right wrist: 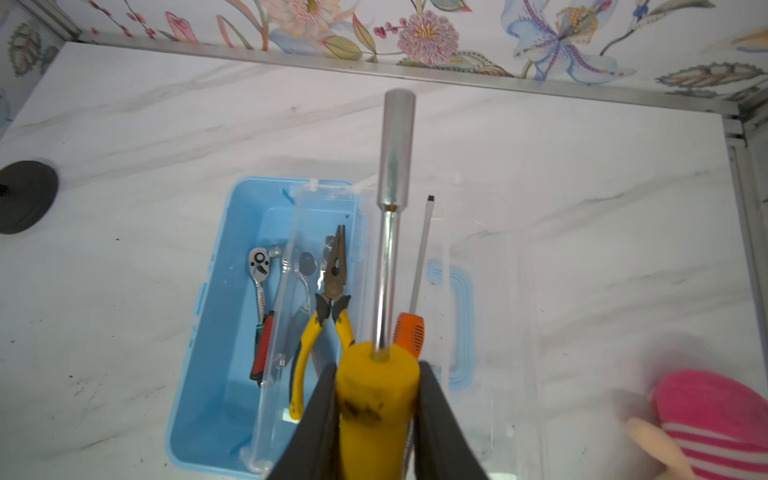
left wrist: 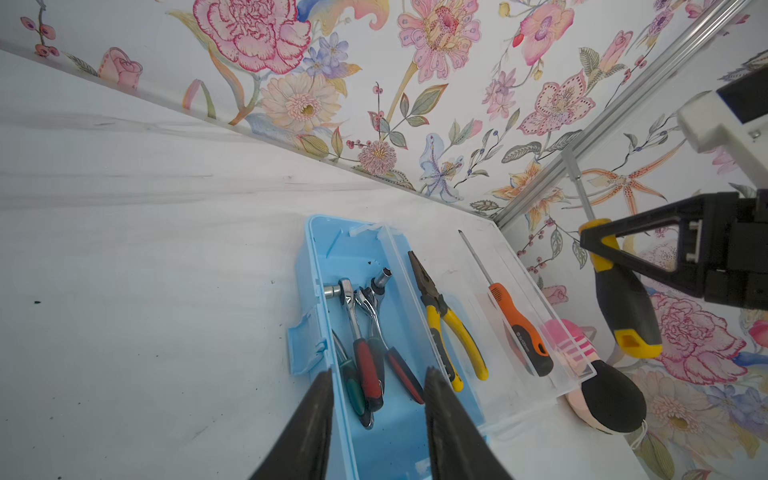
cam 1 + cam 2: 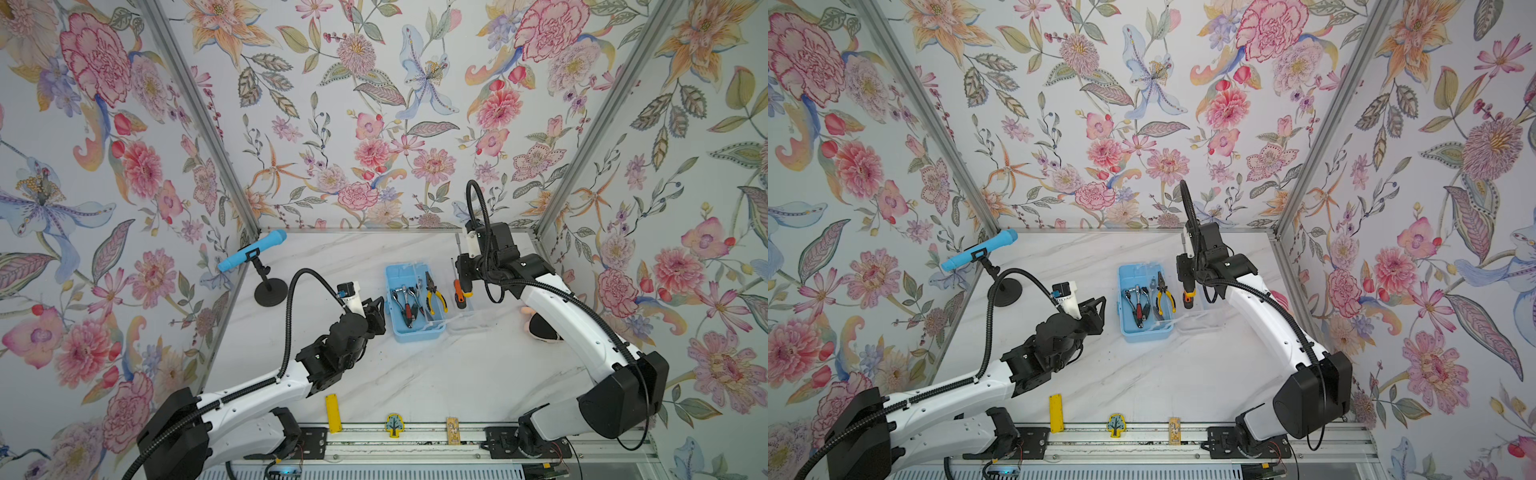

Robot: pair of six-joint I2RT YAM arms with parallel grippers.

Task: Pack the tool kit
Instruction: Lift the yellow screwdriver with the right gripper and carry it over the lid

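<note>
Floral wallpaper [image 3: 374,104] covered all three walls of the booth, with aluminium posts in the corners. The white marble-look tabletop [image 3: 415,374] carried dark specks and scuffs.

Far left of the tool box, against the side wall, a blue microphone [image 3: 252,250] sat tilted on a black stand. Towards the front edge, left of the box, lay a flat yellow bar [image 3: 333,412].

Just left of the box, the left gripper [image 2: 379,370] hung over the table. Its jaws stood partly apart with nothing between them.

The light-blue tool box [image 3: 390,291] sat mid-table with its lid thrown back. Inside it, ratchet wrenches [image 3: 405,305] with red grips lay side by side, heads towards the back wall. Yellow-handled pliers [image 3: 434,296] lay along the box's right edge by the hinge. Whether they were in the box or on the lid could not be told.

The clear lid [image 2: 505,386] lay flat on the table at the box's right, and an orange screwdriver [image 2: 519,328] rested on it. Above the lid, the right gripper [image 1: 376,365] was clamped on a yellow-handled nut driver [image 1: 386,249], held off the table with its shaft pointing at the back wall.

Right of the lid, near its front corner, lay a small doll [image 2: 611,399] with black hair and pink stripes.
</note>
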